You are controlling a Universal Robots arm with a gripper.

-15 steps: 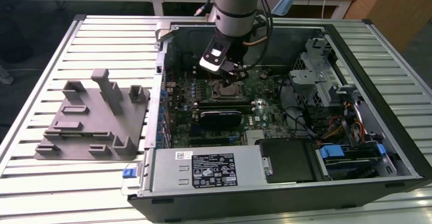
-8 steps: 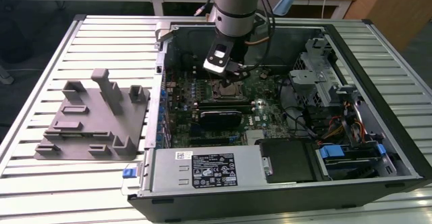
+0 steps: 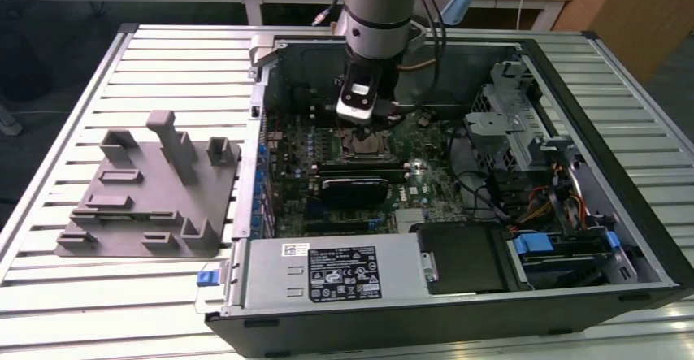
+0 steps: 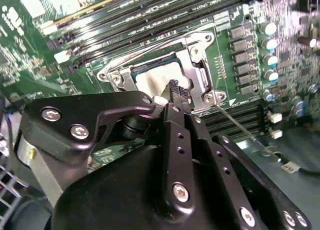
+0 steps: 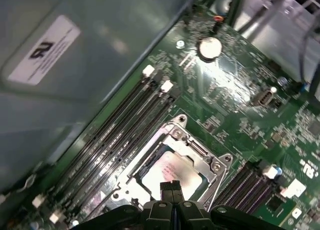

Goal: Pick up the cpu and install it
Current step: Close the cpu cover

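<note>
The cpu point(image 5: 175, 171) lies flat in the metal socket frame point(image 5: 202, 152) on the green motherboard, its silvery top facing up. My gripper point(image 5: 170, 186) hangs right over it, fingertips pressed together, shut with nothing between them. In the second wrist view the same fingertips point(image 4: 175, 87) sit at the edge of the cpu point(image 4: 152, 78), inside the socket frame point(image 4: 200, 64); whether they touch the chip I cannot tell. In the exterior view the gripper point(image 3: 362, 123) reaches down into the open computer case above the socket point(image 3: 363, 143).
A thin socket lever point(image 4: 240, 125) sticks out beside the frame. Memory slots point(image 5: 115, 135) run along both sides of the socket. The case walls point(image 3: 260, 132), a drive cage point(image 3: 509, 124) and the power supply point(image 3: 325, 271) hem the board in. A grey fixture block point(image 3: 152, 189) sits on the slatted table at the exterior view's left.
</note>
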